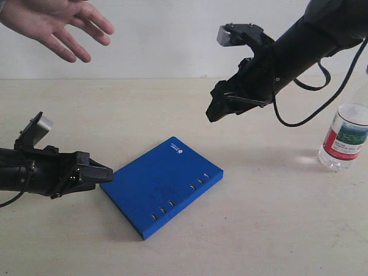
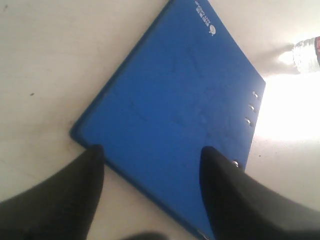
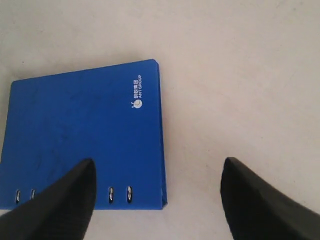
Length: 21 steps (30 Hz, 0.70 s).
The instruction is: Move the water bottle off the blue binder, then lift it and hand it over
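Note:
The blue binder (image 1: 161, 185) lies flat on the table, bare on top; it also shows in the left wrist view (image 2: 175, 105) and in the right wrist view (image 3: 85, 130). The water bottle (image 1: 345, 138) stands upright on the table at the far right, off the binder, and a bit of it (image 2: 307, 55) shows in the left wrist view. My left gripper (image 1: 102, 174) is open, low beside the binder's left corner, holding nothing (image 2: 150, 155). High over the table, my right gripper (image 1: 214, 109) hangs open and empty (image 3: 157, 172), left of the bottle.
A person's open hand (image 1: 54, 23) reaches in at the top left, above the table. The pale tabletop (image 1: 259, 230) carries only the binder and the bottle. A black cable (image 1: 310, 103) loops under the right arm.

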Each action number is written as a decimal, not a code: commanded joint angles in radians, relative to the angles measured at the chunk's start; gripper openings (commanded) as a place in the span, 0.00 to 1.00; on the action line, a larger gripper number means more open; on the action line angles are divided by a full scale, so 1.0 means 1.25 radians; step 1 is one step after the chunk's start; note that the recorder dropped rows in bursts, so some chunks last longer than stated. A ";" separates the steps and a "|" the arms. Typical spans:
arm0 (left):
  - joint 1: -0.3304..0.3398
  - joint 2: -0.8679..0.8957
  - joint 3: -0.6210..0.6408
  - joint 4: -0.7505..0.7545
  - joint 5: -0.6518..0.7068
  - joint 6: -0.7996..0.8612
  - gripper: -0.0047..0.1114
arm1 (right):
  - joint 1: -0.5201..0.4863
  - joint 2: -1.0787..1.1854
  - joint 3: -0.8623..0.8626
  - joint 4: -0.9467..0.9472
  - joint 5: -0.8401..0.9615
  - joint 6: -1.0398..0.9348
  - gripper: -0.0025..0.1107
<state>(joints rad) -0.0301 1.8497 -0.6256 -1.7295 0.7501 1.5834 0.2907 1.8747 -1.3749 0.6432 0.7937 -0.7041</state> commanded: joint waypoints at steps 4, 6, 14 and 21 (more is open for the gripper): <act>-0.002 0.001 -0.004 -0.007 0.004 0.008 0.51 | -0.001 -0.019 0.002 0.013 0.063 -0.203 0.47; -0.002 0.001 -0.004 -0.007 0.004 0.008 0.51 | -0.001 -0.024 0.002 0.020 0.037 -0.236 0.43; -0.002 0.001 -0.004 -0.007 0.007 0.008 0.51 | 0.009 0.000 0.026 0.647 -0.438 -0.457 0.12; -0.002 0.001 -0.004 -0.007 0.007 0.003 0.51 | 0.019 -0.014 0.016 0.881 -0.477 -1.021 0.02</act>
<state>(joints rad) -0.0301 1.8497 -0.6256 -1.7295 0.7501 1.5834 0.3107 1.8682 -1.3526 1.6889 0.1879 -1.7359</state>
